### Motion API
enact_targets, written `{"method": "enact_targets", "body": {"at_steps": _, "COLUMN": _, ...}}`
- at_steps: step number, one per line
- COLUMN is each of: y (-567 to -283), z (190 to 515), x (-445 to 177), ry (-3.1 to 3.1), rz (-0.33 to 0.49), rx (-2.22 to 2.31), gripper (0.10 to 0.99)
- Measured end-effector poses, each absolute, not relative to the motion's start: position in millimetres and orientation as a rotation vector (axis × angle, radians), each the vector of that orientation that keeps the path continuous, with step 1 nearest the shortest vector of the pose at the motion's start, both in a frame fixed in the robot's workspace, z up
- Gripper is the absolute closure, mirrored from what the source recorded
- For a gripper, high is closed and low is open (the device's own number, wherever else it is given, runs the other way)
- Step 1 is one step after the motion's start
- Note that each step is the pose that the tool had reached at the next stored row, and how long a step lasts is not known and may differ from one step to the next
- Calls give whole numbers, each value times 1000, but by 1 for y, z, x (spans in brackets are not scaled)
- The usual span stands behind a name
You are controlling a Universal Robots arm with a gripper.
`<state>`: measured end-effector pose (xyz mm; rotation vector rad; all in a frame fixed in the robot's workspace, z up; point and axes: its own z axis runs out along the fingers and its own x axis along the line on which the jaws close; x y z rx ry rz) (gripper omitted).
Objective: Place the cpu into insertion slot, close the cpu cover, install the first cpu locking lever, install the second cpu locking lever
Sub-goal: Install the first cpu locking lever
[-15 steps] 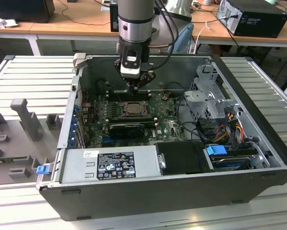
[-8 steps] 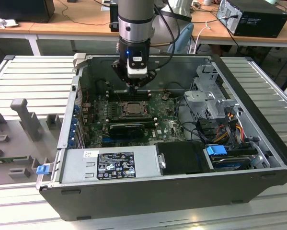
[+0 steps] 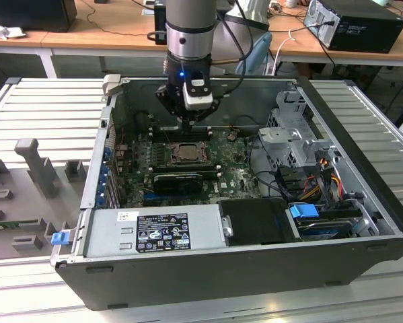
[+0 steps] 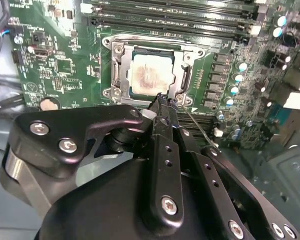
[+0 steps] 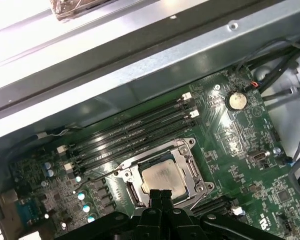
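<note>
Jaws closed, tips beside cpu cover [image 4: 118,70], cpu [image 4: 148,75] inside

Silver-grey cylindrical arm [image 3: 188,27], blue light [image 3: 181,74], black hand [image 4: 162,102] with silver screws [image 4: 169,204].

Bright even room light, blown-out glare on ribbed table [image 5: 19,45], dim shadow inside computer case [image 3: 255,269]

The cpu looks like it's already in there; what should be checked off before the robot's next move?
1. cpu seated in the insertion slot: ok.
2. cpu cover lying flat over it: ok.
3. Thin locking lever latched: not ok, it juts out past the socket.
4. gripper at the socket: ok, tips at its corner.
5. gripper actually holding the lever: no.
</note>
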<state>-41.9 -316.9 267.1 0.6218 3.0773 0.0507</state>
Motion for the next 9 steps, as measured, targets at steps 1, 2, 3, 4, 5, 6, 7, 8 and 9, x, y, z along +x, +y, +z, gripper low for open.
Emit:
{"method": "enact_targets", "body": {"at_steps": 1, "y": -317, "z": 267, "x": -42, "ry": 3080, "rz": 51, "rx": 607, "gripper": 980}}
{"method": "enact_targets", "body": {"at_steps": 2, "y": -317, "z": 267, "x": -42, "ry": 3085, "rz": 51, "rx": 586, "gripper": 980}}
{"method": "enact_targets", "body": {"at_steps": 3, "y": -317, "z": 267, "x": -42, "ry": 3087, "rz": 51, "rx": 573, "gripper": 980}}
{"method": "enact_targets", "body": {"at_steps": 4, "y": -317, "z": 267, "x": -42, "ry": 3090, "rz": 51, "rx": 558, "gripper": 980}}
{"method": "enact_targets", "body": {"at_steps": 5, "y": -317, "z": 267, "x": -42, "ry": 3093, "rz": 51, "rx": 544, "gripper": 980}}
{"method": "enact_targets", "body": {"at_steps": 6, "y": -317, "z": 267, "x": -42, "ry": 3096, "rz": 51, "rx": 527, "gripper": 980}}
{"method": "enact_targets", "body": {"at_steps": 7, "y": -317, "z": 267, "x": -42, "ry": 3098, "rz": 51, "rx": 513, "gripper": 980}}
{"method": "enact_targets", "body": {"at_steps": 8, "y": -317, "z": 267, "x": -42, "ry": 3101, "rz": 51, "rx": 501, "gripper": 980}}
{"method": "enact_targets", "body": {"at_steps": 9, "y": -317, "z": 267, "x": -42, "ry": 3105, "rz": 51, "rx": 472, "gripper": 980}}
